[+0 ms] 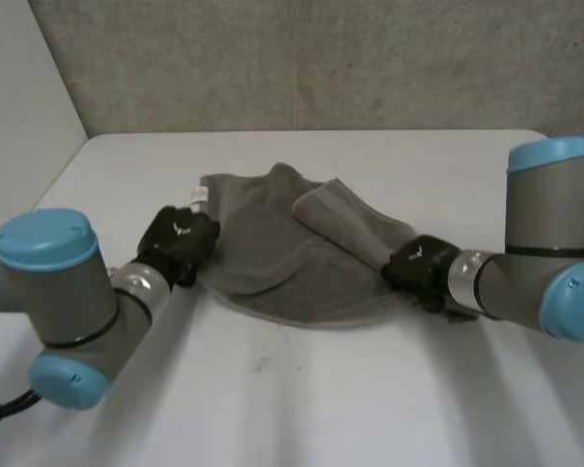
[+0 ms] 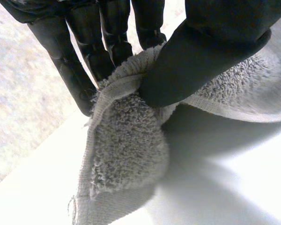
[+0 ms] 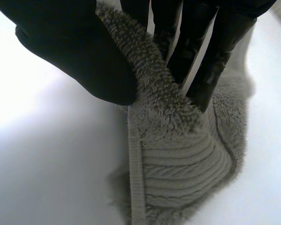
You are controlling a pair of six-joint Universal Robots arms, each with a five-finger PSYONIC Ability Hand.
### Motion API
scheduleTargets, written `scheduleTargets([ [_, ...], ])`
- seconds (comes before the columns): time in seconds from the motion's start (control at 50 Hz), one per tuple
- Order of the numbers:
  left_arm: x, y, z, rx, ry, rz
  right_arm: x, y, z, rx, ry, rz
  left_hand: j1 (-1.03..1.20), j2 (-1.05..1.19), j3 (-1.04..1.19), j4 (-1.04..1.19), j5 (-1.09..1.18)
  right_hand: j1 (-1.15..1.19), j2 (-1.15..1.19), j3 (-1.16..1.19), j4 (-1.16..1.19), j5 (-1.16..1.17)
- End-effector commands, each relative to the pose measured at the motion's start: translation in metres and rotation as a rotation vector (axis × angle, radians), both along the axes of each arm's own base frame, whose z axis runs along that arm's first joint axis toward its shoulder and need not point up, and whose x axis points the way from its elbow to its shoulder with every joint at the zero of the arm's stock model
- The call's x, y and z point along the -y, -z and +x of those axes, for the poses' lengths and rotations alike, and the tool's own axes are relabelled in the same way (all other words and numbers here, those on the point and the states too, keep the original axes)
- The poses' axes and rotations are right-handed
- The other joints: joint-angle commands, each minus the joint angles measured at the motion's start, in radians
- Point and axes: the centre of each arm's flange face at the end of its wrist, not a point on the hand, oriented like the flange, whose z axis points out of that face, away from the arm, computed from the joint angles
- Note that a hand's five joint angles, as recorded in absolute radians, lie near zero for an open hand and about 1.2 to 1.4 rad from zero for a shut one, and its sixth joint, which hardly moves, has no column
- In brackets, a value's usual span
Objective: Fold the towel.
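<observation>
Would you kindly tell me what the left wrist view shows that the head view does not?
The left wrist view adds the grip: the left hand pinches the towel at its hemmed edge between thumb and fingers. The head view adds the towel's rumpled spread on the white table, with the right hand at its opposite edge. Both share the left hand on the towel.

In the head view, left hand (image 1: 180,240) and right hand (image 1: 420,265) hide where they pinch the towel (image 1: 273,243).
</observation>
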Motion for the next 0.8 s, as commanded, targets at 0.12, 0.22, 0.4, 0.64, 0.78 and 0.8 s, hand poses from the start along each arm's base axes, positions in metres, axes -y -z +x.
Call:
scheduleTargets([
  [0.12, -0.030, -0.017, 0.014, 0.095, 0.017, 0.010, 0.009, 0.012, -0.036, 0.261, 0.299, 0.159, 0.199, 0.179, 0.180, 0.179, 0.182, 0.131, -0.067, -0.083, -0.085, -0.058],
  [0.22, -0.029, -0.020, 0.017, 0.093, 0.008, 0.003, 0.011, 0.010, -0.054, 0.384, 0.393, 0.160, 0.199, 0.179, 0.180, 0.179, 0.182, -0.259, -0.456, -0.472, -0.475, -0.448],
  [0.4, -0.022, -0.018, 0.028, 0.094, -0.031, 0.013, 0.003, 0.014, -0.083, 0.422, 0.446, 0.105, 0.199, 0.179, 0.180, 0.179, 0.182, -0.400, -0.597, -0.613, -0.615, -0.588],
  [0.64, -0.022, -0.017, 0.028, 0.089, -0.034, 0.017, -0.002, 0.025, -0.102, 0.377, 0.381, 0.055, 0.199, 0.179, 0.180, 0.179, 0.182, -0.406, -0.603, -0.619, -0.621, -0.594],
  [0.78, -0.024, -0.017, 0.026, 0.089, -0.026, 0.014, 0.007, 0.029, -0.107, 0.381, 0.346, -0.002, 0.199, 0.179, 0.180, 0.179, 0.182, -0.210, -0.407, -0.424, -0.426, -0.399],
  [0.8, -0.024, -0.017, 0.026, 0.089, -0.026, 0.014, 0.007, 0.029, -0.107, 0.381, 0.346, -0.002, 0.199, 0.179, 0.180, 0.179, 0.182, -0.209, -0.406, -0.423, -0.425, -0.398],
])
